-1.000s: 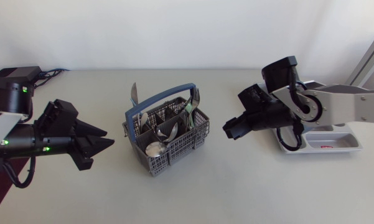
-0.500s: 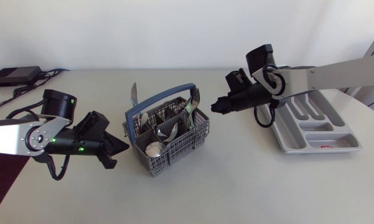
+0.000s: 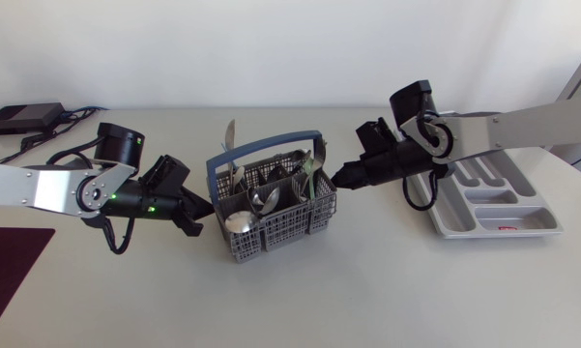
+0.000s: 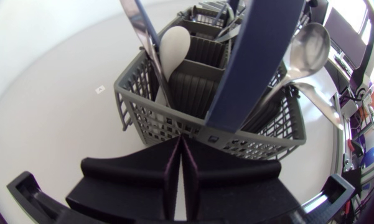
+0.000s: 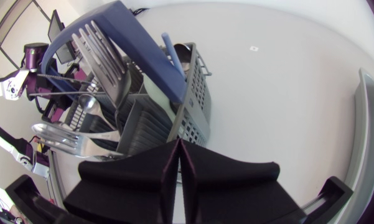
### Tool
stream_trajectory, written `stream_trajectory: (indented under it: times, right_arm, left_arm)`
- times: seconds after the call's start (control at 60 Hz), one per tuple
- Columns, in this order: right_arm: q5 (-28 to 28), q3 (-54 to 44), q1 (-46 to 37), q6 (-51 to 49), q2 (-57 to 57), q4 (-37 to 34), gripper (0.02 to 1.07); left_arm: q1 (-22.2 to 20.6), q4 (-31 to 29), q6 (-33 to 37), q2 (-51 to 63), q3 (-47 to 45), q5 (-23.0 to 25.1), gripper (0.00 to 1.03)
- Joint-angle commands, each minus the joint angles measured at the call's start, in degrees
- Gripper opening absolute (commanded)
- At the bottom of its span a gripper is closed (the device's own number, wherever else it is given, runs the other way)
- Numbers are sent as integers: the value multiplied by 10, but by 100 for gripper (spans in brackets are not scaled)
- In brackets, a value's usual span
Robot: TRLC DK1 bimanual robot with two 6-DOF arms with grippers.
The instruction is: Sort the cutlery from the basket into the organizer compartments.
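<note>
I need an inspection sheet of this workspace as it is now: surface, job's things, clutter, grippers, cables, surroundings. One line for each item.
Surface: pale table, no spills seen.
Job's things: grey basket mid-table, holding upright cutlery; grey organizer at the right, no cutlery seen in it.
Clutter: black box at the far left corner.
Grippers: left gripper close to the basket's left side, fingers shut on nothing; right gripper close to its right side, the same.
Cables: bundle beside the black box; black loop under the left arm, another under the right.
Surroundings: white wall behind the table, metal frame at the right edge, dark maroon mat at the near left.
</note>
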Motion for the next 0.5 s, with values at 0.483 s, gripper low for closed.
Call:
stream_trajectory:
  times: [0.483]
  right_arm:
    - [75,-166,52,7,-144,-4,11]
  left_arm:
    - [-26,18,-14,76,71,6,6]
